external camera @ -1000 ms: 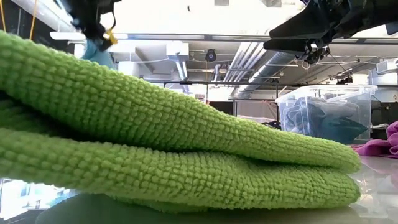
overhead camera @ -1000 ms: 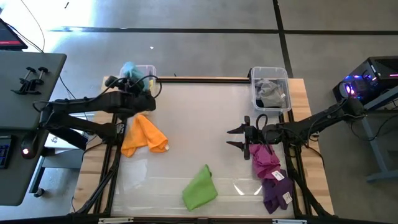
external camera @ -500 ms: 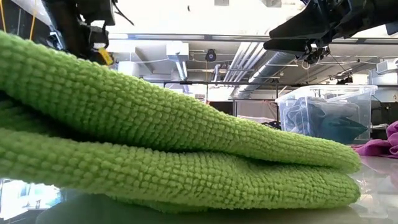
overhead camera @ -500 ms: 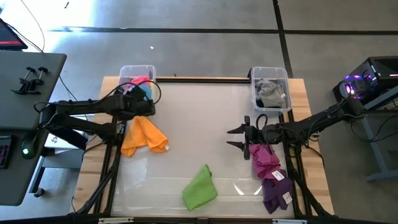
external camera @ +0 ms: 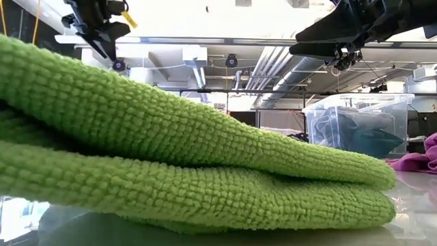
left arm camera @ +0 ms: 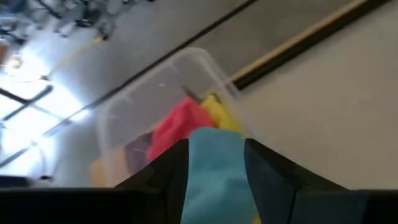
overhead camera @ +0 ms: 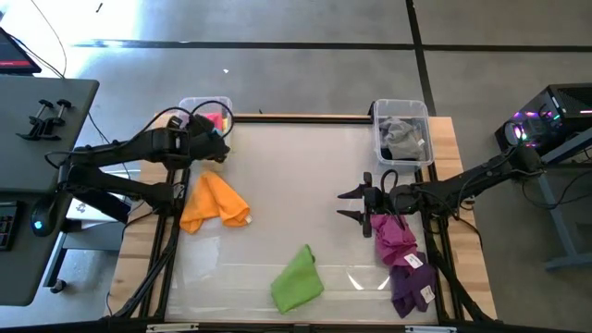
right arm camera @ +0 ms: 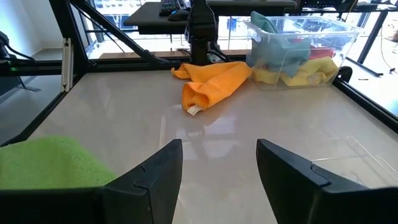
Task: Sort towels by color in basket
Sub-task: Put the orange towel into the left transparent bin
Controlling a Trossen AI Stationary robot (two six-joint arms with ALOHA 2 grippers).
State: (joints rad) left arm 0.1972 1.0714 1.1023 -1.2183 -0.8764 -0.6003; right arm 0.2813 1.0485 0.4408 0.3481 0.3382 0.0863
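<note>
Light blue towel (left arm camera: 214,177): now released into the clear bin (overhead camera: 190,106) at the table's far left corner, among pink and yellow cloths, the left gripper (overhead camera: 215,148) spread and still over the bin; the right gripper (overhead camera: 351,205), spread, is held empty above the magenta towel (overhead camera: 396,239); one colour is judged sorted.

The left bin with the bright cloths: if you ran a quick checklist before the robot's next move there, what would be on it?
1. Light blue towel in the left bin: cannot tell; it shows between the left hand's fingers.
2. Left hand open: ok.
3. Left hand at the bin: ok.
4. Orange towel loose on the table, ready to pick: ok.
5. Right hand out of the way: ok, open above the magenta towel.
</note>
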